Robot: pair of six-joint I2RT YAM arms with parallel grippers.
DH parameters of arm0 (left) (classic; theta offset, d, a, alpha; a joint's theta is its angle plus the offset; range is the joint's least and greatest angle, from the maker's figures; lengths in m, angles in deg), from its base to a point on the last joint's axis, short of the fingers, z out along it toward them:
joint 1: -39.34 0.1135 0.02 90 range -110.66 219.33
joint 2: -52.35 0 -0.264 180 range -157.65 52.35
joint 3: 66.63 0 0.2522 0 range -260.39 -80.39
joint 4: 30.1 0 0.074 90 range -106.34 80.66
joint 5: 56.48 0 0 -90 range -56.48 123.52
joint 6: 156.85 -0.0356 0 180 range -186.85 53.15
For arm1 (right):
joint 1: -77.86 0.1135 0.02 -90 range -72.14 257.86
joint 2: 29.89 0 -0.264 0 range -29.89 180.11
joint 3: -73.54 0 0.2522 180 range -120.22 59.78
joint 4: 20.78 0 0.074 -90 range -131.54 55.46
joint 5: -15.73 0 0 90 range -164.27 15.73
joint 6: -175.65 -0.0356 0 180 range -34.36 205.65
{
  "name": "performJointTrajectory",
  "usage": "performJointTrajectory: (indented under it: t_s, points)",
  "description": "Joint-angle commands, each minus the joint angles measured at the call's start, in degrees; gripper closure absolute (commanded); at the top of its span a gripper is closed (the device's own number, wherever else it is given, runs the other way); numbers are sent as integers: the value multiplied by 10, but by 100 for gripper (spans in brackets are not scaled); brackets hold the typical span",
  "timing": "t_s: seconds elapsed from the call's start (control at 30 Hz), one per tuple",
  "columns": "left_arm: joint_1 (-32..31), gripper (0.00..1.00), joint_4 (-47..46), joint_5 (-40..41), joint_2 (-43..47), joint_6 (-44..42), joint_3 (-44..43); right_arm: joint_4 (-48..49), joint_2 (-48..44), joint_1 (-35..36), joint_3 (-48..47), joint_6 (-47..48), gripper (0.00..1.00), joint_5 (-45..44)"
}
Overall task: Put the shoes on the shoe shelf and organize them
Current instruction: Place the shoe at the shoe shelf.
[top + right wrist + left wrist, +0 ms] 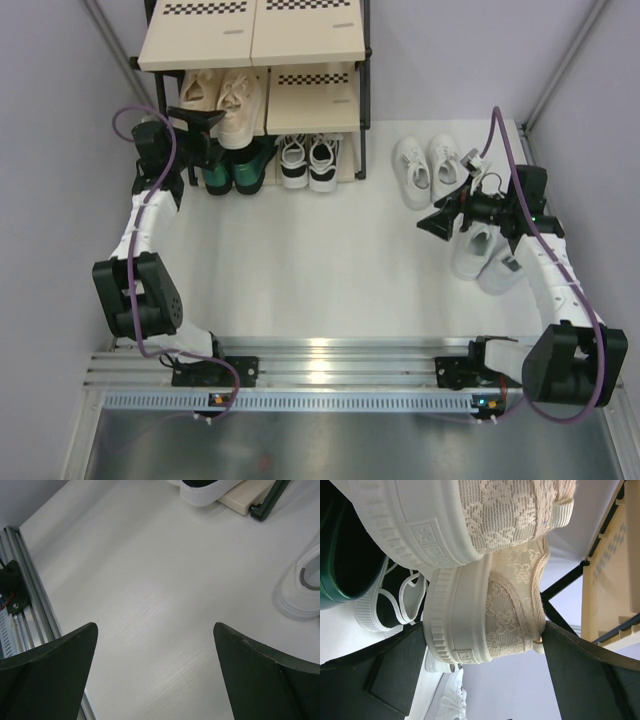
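The shoe shelf (250,35) stands at the back left. Two beige sneakers are at its middle tier. My left gripper (218,122) is open around the heel of the right one (240,105). In the left wrist view the fingers (400,670) straddle its sole and heel collar (490,615), and it sits beside the other beige sneaker (460,515). Dark green shoes (230,172) and black-and-white sneakers (308,160) sit on the bottom tier. Small white sneakers (428,165) and larger white sneakers (485,255) lie on the table at the right. My right gripper (438,222) is open and empty above the table (155,627).
The shelf's right half of the middle tier (310,100) is bare. In the right wrist view a shelf foot (245,502), a black-and-white sneaker toe (202,490) and a white sneaker (300,590) show. The metal rail (320,360) runs along the near edge. Grey walls close both sides.
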Motion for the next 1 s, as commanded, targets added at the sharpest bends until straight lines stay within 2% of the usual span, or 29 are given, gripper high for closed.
performJointTrajectory:
  t_s: [0.0,0.2,0.37,0.6,0.77,0.97]
  points:
    - [7,2,-86,-35,36,-5,9,23,-19,-9,0,11,1,20]
    - [7,2,-156,-47,34,6,29,24,-18,-10,2,14,1,21]
    - [9,2,-159,-47,42,0,45,19,-15,-10,-1,17,1,22]
    - [15,5,-226,-32,50,21,85,10,-11,-10,-3,27,0,32]
    - [16,8,-340,-36,51,46,121,12,-15,-10,-2,28,1,31]
    - [24,9,-291,-35,77,28,136,11,-15,-10,-2,29,1,31]
